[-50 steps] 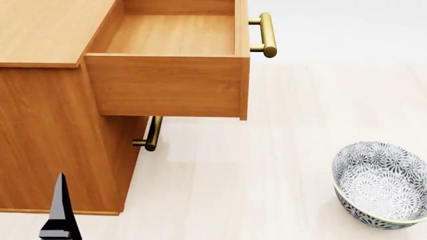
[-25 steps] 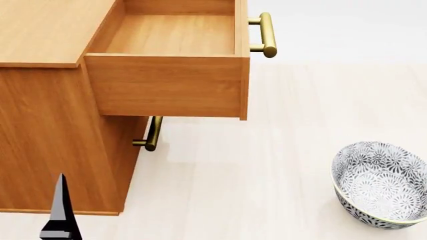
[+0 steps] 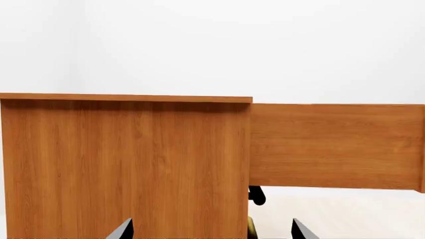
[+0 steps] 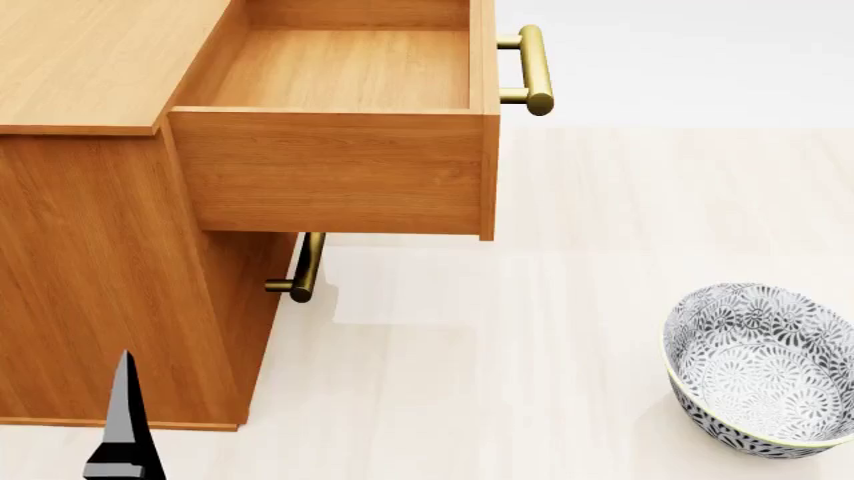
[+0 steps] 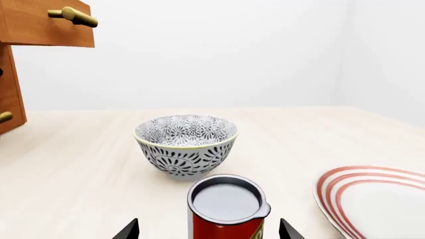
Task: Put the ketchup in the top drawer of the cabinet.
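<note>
The ketchup point(image 5: 226, 203), a red can with a silver lid, stands upright on the pale floor in the right wrist view. My right gripper point(image 5: 209, 231) is open, one fingertip on each side of the can, neither touching it. The cabinet point(image 4: 94, 270) fills the left of the head view. Its top drawer point(image 4: 334, 165) is pulled out and empty, with its brass handle point(image 4: 534, 70) facing right. My left gripper point(image 3: 211, 232) is open before the cabinet's side wall point(image 3: 126, 164), holding nothing. One of its fingers point(image 4: 124, 425) shows low in the head view.
A patterned grey-white bowl point(image 4: 761, 370) sits on the floor at the right, just beyond the can point(image 5: 186, 144). A red-rimmed white plate point(image 5: 378, 199) lies beside the can. The lower drawer's brass handle point(image 4: 307, 268) juts out under the open drawer.
The left finger has sunk very slightly in the head view. Cabinet, drawer and bowl have not moved.
</note>
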You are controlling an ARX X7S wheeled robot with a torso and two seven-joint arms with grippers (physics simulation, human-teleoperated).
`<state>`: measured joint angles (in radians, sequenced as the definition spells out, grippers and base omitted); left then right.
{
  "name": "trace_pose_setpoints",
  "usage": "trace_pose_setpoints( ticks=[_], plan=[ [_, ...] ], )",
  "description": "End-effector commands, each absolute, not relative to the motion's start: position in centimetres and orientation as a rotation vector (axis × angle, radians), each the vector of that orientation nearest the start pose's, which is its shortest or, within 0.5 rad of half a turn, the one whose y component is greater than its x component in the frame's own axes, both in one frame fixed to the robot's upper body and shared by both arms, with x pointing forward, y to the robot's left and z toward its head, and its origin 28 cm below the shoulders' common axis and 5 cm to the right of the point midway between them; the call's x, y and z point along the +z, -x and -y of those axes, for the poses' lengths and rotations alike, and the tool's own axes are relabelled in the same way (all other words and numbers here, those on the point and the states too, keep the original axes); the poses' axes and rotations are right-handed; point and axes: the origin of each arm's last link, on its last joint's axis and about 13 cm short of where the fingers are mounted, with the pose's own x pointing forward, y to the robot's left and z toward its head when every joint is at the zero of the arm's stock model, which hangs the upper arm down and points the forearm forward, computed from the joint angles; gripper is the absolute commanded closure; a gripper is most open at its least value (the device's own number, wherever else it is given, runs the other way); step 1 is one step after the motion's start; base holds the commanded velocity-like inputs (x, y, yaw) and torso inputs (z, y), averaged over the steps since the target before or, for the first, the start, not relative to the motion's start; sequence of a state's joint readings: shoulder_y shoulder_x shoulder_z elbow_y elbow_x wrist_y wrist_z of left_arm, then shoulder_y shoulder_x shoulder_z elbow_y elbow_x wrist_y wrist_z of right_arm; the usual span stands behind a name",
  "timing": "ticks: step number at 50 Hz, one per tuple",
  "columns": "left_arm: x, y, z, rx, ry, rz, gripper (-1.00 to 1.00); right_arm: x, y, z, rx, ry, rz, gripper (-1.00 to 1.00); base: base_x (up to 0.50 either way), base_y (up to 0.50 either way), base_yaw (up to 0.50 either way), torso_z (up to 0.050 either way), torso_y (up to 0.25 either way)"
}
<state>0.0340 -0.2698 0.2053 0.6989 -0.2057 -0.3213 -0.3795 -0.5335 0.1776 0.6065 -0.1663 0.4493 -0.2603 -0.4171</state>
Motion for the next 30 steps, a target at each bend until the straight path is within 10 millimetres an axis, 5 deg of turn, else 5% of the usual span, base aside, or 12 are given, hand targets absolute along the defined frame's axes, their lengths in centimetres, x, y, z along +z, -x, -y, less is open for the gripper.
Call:
trace_pose_setpoints(
  ticks=[1, 30],
  plan=[
    [12.1, -17.8, -19.9, 0.03, 0.015, 0.276, -1.0, 2.0, -6.6, 25.5, -0.15, 0.02, 0.064, -1.0, 0.0, 0.0, 0.0, 0.0, 0.0],
    [11.8, -18.0, -20.0, 0.034, 0.02, 0.268, -1.0, 1.7, -8.9, 26.3, -0.179, 0.016, 0.057, -1.0, 0.0, 0.0, 0.0, 0.0, 0.0]
  ],
)
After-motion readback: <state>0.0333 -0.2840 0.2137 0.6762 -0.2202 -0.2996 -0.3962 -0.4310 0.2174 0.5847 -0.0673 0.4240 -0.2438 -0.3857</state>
